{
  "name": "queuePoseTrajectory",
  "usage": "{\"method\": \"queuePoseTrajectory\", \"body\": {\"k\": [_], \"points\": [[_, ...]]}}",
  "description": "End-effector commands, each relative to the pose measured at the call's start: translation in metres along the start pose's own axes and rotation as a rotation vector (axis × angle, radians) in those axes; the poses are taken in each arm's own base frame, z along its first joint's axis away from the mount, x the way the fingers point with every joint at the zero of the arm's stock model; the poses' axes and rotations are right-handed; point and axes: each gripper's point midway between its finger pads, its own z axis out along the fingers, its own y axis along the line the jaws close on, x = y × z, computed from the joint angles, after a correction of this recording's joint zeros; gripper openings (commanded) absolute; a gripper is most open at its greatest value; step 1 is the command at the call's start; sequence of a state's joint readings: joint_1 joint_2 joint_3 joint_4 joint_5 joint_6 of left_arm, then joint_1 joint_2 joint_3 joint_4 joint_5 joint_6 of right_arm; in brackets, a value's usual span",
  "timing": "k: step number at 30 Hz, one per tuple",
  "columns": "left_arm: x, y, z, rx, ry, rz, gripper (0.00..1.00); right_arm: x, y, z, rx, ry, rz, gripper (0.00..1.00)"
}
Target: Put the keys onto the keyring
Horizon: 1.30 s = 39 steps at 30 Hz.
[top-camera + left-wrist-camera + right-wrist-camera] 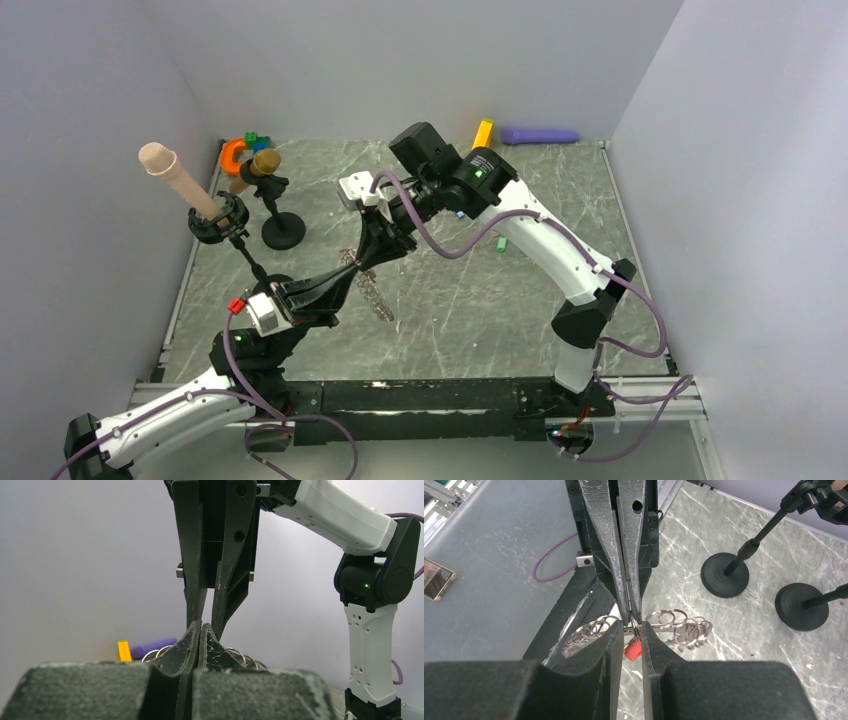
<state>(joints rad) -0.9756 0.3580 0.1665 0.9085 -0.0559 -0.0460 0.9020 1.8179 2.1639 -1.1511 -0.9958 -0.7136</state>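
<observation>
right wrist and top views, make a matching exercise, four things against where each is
1 small red plastic key tag
2 silver metal chain keyring
3 long orange block
4 round black stand base

a by the back wall
b under a thin black rod
c between the right gripper jaws
d pinched in the left gripper jaws

Pairs: 1-c, 2-d, 3-a, 4-b

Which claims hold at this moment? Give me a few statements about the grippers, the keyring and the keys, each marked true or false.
1. A red plastic key tag sits between the right gripper's fingers. True.
2. The left gripper is wide open. False: its fingers pinch the silver chain-link keyring.
3. A small green plastic key tag lies on the marble table. True.
4. The purple cylinder lies between the grippers. False: it lies far back, beside the long orange block.
</observation>
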Motion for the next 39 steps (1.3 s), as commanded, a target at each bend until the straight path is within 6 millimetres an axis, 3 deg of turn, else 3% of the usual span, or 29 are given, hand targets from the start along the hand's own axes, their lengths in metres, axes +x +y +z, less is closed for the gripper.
{"method": "queuePoseTrajectory", "body": {"k": [1, 8, 10, 12, 16, 30, 39], "points": [[-0.021, -0.006, 0.002, 0.028, -0.078, -0.020, 0.00, -0.005, 0.003, -0.004, 0.001, -0.011, -0.037, 0.20], [-0.022, -0.006, 0.002, 0.031, -0.080, -0.023, 0.00, -0.007, 0.007, -0.004, -0.013, -0.016, -0.037, 0.09], [-0.022, -0.007, 0.002, 0.033, -0.074, -0.024, 0.00, -0.006, 0.009, -0.005, -0.019, -0.016, -0.038, 0.13], [-0.021, -0.008, 0.002, 0.036, -0.072, -0.027, 0.00, -0.007, 0.010, -0.006, -0.020, -0.015, -0.035, 0.24], [-0.020, -0.010, 0.003, 0.046, -0.064, -0.042, 0.00, -0.010, 0.011, -0.010, -0.015, -0.017, -0.035, 0.34], [-0.021, -0.015, 0.006, 0.072, -0.057, -0.050, 0.00, -0.013, 0.023, -0.020, -0.052, -0.035, -0.065, 0.36], [-0.024, -0.016, 0.006, 0.077, -0.059, -0.053, 0.00, -0.013, 0.013, -0.029, -0.014, -0.041, -0.053, 0.38]]}}
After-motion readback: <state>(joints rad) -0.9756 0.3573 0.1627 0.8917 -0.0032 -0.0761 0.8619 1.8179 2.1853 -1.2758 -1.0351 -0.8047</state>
